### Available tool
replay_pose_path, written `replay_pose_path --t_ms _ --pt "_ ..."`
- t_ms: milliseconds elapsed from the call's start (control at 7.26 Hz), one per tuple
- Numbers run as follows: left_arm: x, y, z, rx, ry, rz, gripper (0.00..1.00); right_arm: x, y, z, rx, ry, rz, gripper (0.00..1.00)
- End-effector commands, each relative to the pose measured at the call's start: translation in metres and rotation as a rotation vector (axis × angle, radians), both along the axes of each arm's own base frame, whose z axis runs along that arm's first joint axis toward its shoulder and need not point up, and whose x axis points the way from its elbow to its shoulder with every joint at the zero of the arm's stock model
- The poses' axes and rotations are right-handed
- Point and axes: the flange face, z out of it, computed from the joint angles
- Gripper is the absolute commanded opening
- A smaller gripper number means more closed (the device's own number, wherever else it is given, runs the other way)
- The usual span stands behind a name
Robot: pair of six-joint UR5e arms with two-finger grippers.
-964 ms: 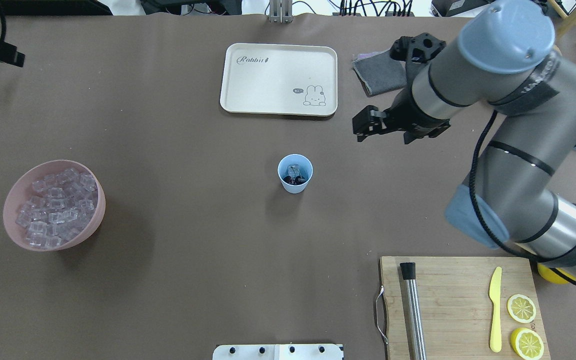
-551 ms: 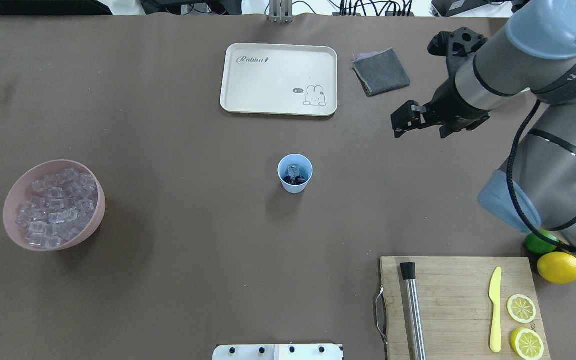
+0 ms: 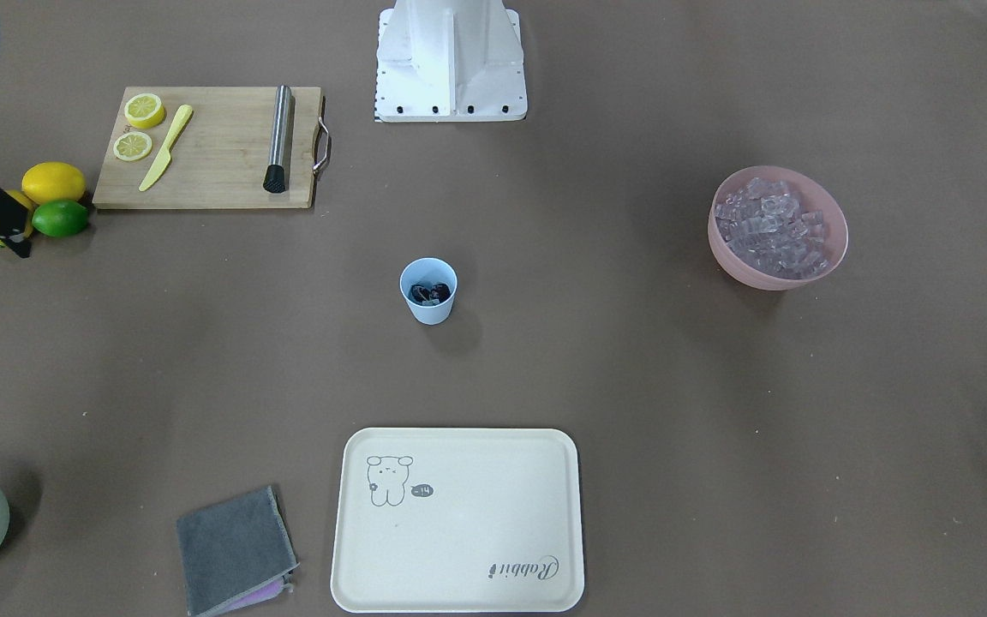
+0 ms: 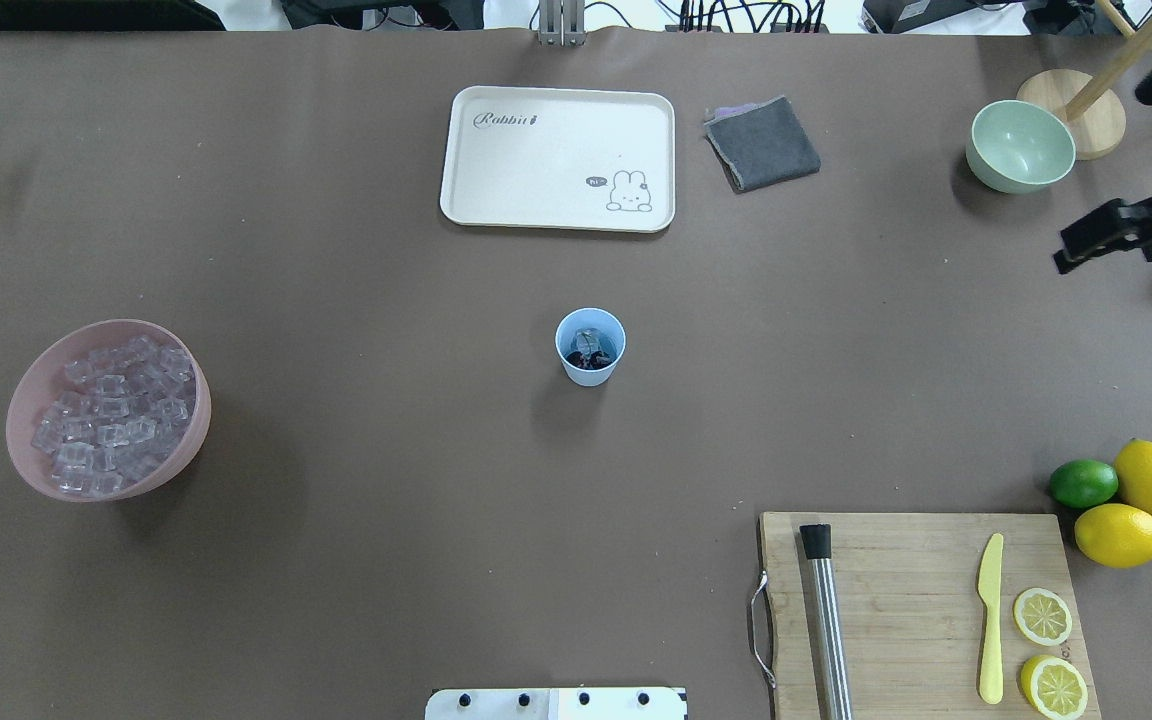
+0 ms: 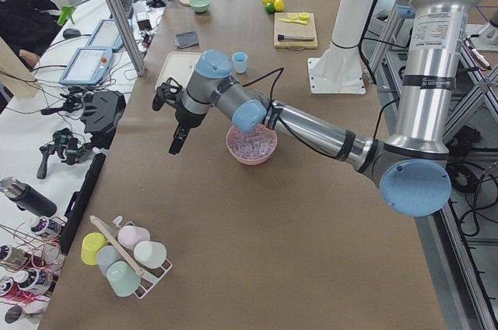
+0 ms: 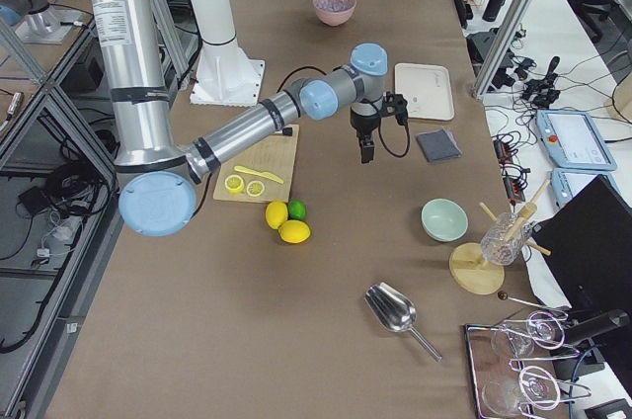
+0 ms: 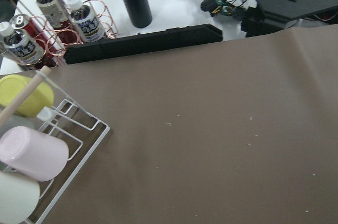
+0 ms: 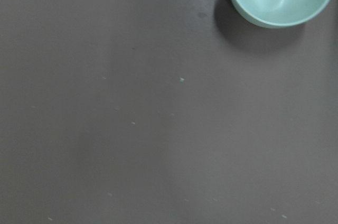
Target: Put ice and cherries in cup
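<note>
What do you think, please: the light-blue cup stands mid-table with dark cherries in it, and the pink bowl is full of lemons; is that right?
Not quite. The pink bowl is full of clear ice cubes, not lemons, as the overhead exterior view shows. The rest stands: the light-blue cup is mid-table with dark cherries in it.

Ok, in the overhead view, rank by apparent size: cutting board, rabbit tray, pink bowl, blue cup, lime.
1. cutting board (cropped by the bottom edge)
2. rabbit tray
3. pink bowl
4. blue cup
5. lime
</note>
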Motion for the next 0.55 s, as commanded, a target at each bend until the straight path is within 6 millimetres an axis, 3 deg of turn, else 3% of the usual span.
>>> replay_pose_path --t_ms 0,275,413 --pt "-0.047 0.04 0.074 -0.004 -0.062 0.152 0.98 0.107 0.039 0.097 -0.019 0.052 -0.031 1.0" --pt "-0.089 0.078 0.117 -0.083 0.198 0.167 0.98 0.178 0.072 0.143 -0.079 0.078 -0.017 1.0" --pt "-0.1 0.102 0.138 -0.099 0.226 0.168 0.98 0.216 0.084 0.165 -0.055 0.063 -0.004 1.0"
